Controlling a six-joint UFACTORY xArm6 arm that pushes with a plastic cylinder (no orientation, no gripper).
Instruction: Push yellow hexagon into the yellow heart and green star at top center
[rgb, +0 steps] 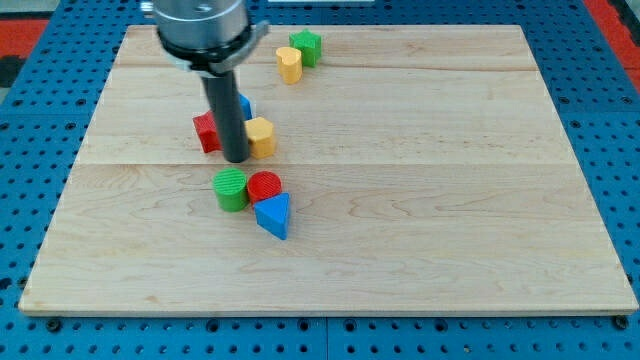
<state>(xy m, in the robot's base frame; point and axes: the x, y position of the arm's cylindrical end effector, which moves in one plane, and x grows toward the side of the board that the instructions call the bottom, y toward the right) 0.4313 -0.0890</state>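
The yellow hexagon (261, 136) lies left of the board's centre. My tip (236, 158) stands right against its left side, between it and a red block (207, 132). The yellow heart (289, 64) and the green star (307, 47) sit touching each other at the view's top centre, well above the hexagon. A blue block (244, 104) shows partly behind the rod, just above the hexagon.
A green cylinder (231, 189), a red cylinder (265, 187) and a blue triangle (274, 215) cluster just below my tip. The wooden board (450, 200) lies on a blue pegboard table.
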